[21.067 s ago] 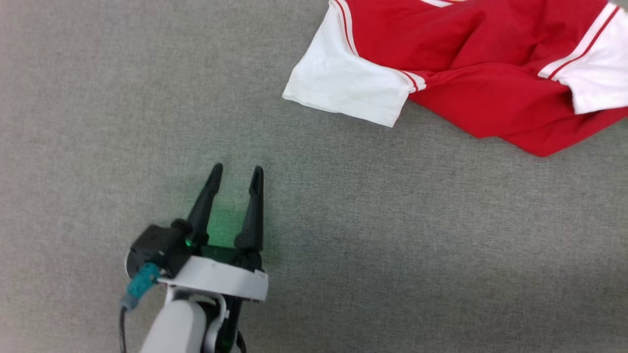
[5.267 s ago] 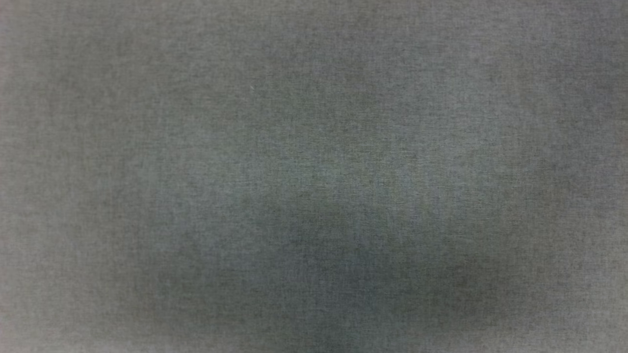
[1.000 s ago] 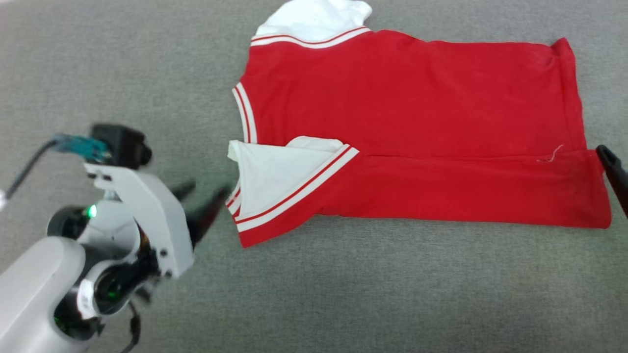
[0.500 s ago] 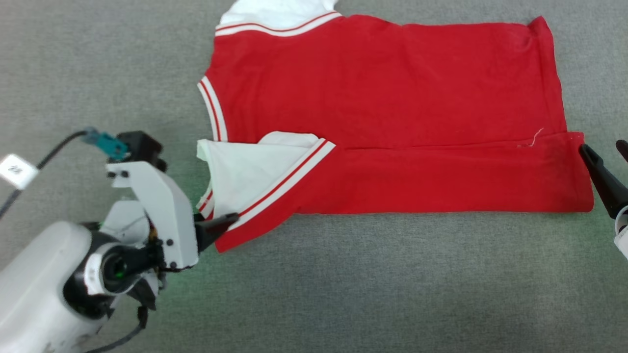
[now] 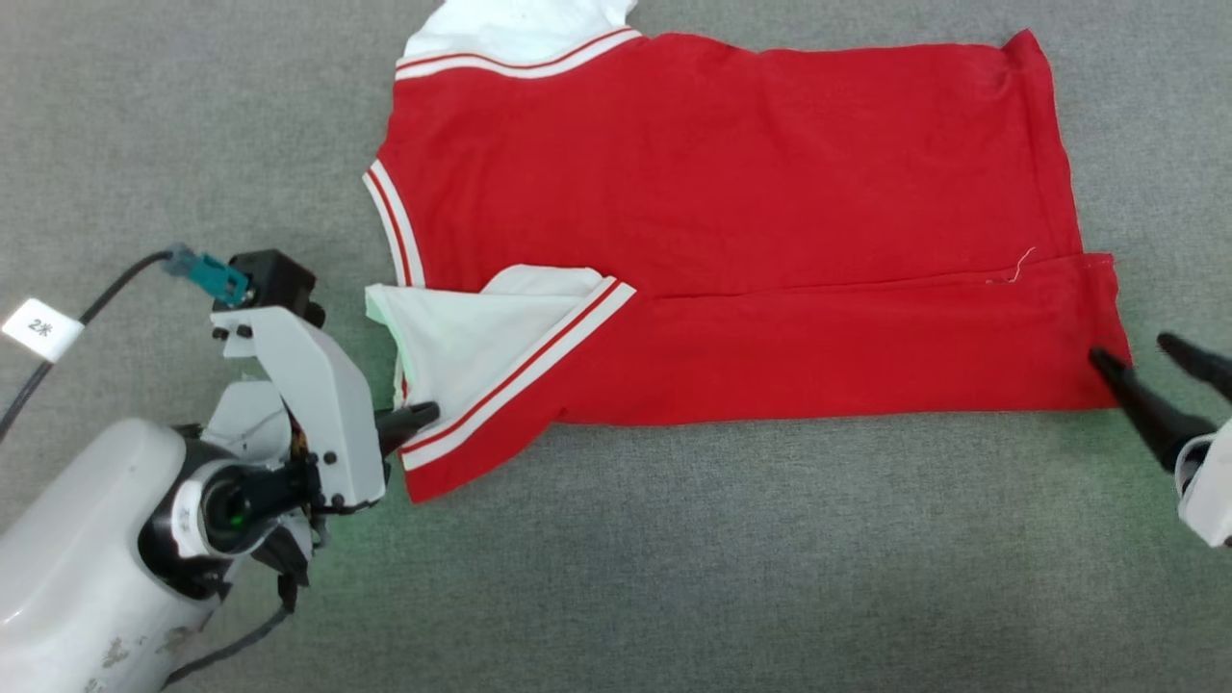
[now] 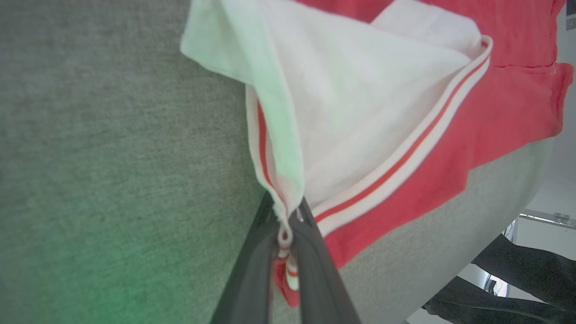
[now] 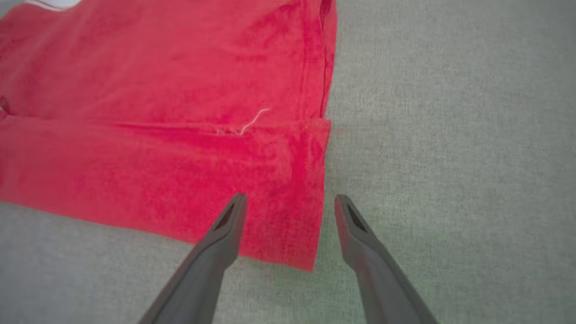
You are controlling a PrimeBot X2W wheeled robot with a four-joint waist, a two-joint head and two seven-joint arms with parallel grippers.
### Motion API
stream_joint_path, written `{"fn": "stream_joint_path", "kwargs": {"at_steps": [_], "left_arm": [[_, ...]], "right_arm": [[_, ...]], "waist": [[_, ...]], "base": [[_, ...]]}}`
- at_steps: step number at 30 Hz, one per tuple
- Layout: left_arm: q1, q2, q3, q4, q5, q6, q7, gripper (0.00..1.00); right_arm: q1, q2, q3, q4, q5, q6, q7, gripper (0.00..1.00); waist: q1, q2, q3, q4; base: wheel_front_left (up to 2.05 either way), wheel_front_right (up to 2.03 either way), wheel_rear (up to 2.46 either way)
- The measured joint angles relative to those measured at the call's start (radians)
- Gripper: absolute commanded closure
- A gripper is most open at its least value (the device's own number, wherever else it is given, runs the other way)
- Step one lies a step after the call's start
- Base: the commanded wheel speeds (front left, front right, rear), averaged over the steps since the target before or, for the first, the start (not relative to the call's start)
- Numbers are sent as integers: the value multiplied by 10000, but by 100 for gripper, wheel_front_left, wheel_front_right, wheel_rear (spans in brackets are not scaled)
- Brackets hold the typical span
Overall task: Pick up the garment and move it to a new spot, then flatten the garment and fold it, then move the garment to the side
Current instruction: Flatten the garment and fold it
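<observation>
**A:** Where's the shirt (image 5: 731, 192)?

**B:** Flat on the grey cloth (image 5: 674, 577), neck end to the robot's left, hem to its right. The near side is folded over the body, with one white sleeve (image 5: 481, 327) lying on top of the red. The other sleeve (image 5: 520, 29) pokes out at the far edge.

**A:** And the left gripper (image 5: 419, 416)?

**B:** Clamped on the shirt. Its wrist view shows both fingers pressed together with the striped edge pinched between them, just beside that folded sleeve.

**A:** The right gripper (image 5: 1131, 348)?

**B:** Fingers apart, at the near hem corner. From its wrist, one finger is over the red fabric and the other over bare cloth, with the shirt's hem edge running between them. Whether either tip touches, I can't tell.

**A:** Anything else?

**B:** A dark cable (image 5: 58, 356) with a white tag (image 5: 40, 328) trails from the left wrist.
</observation>
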Motion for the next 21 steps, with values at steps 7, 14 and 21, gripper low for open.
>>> {"fn": "stream_joint_path", "kwargs": {"at_steps": [7,14,21], "left_arm": [[220,-13,-46,-165,65,-98,-222,100],[118,-144,-286,-418,441,-190,-339,100],[-1,-410,-339,-345,529,-385,-587,100]], "right_arm": [[-70,-619,566,-121,-12,0,1323,0],[-555,-663,658,355,-295,0,2251,0],[-766,-568,750,780,-813,0,2510,0]], "waist": [[0,0,-62,141],[1,0,149,402],[1,0,373,675]], "base": [[0,0,0],[0,0,0],[0,0,0]]}}
